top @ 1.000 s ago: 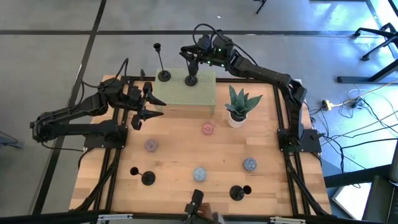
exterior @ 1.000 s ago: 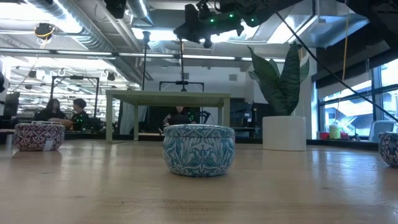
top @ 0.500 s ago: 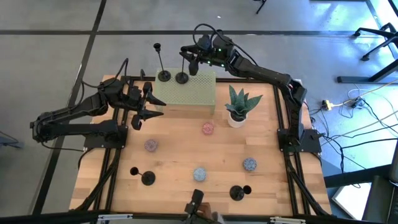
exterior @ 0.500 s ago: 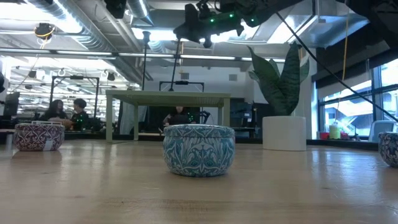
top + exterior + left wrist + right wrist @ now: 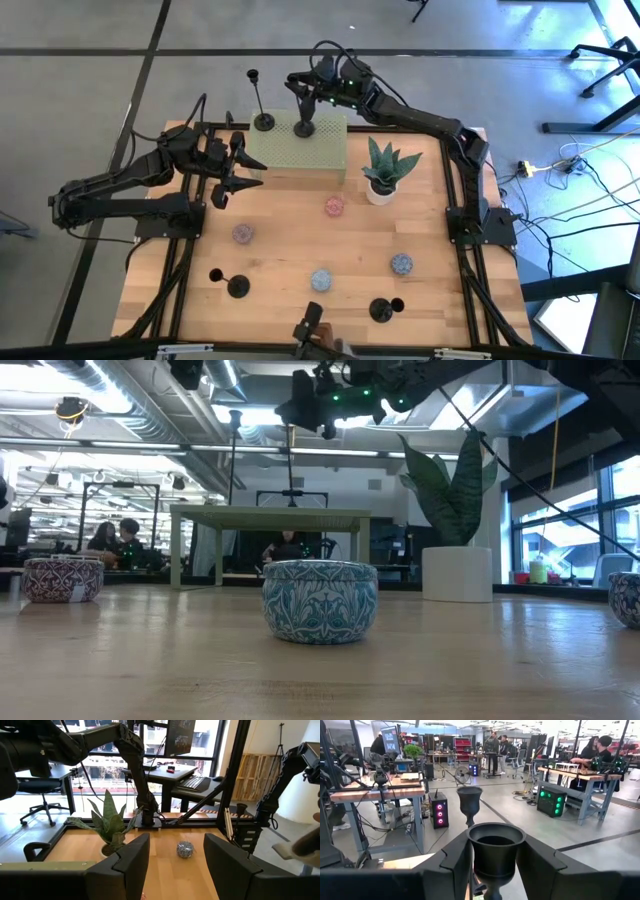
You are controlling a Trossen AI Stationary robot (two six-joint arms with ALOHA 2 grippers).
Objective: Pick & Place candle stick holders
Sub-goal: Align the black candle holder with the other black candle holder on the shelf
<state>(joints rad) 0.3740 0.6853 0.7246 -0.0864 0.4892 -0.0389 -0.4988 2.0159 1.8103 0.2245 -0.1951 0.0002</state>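
A black candle stick holder (image 5: 305, 122) stands upright over the green box (image 5: 310, 152) at the table's far side, with my right gripper (image 5: 304, 92) shut on its top. A second holder (image 5: 262, 118) stands on the box's far left corner; its cup (image 5: 469, 799) shows beyond the held one. Two more holders (image 5: 231, 285) (image 5: 384, 309) stand upright near the table's front edge. My left gripper (image 5: 250, 172) waits open to the left of the box, nothing between its fingers (image 5: 130, 865). My right gripper pinches the holder's cup (image 5: 495, 845) between its two fingers, one on each side of it. The fingers come in level from the table's right side. The stem (image 5: 290, 460) hangs straight down below the cup, with the base (image 5: 305, 128) over the box top. Whether the base rests on the box cannot be told.
A potted green plant (image 5: 381, 172) stands right of the box. Several small patterned tins (image 5: 333, 207) (image 5: 243, 233) (image 5: 320, 279) (image 5: 401, 264) are scattered over the wooden table; the blue one (image 5: 320, 600) fills the low view's middle. People sit in the room behind.
The held holder's base has swung toward the second holder on the left and back again over the box, while its cup stayed in my right gripper. My right gripper has tipped slightly. My left gripper has kept still.
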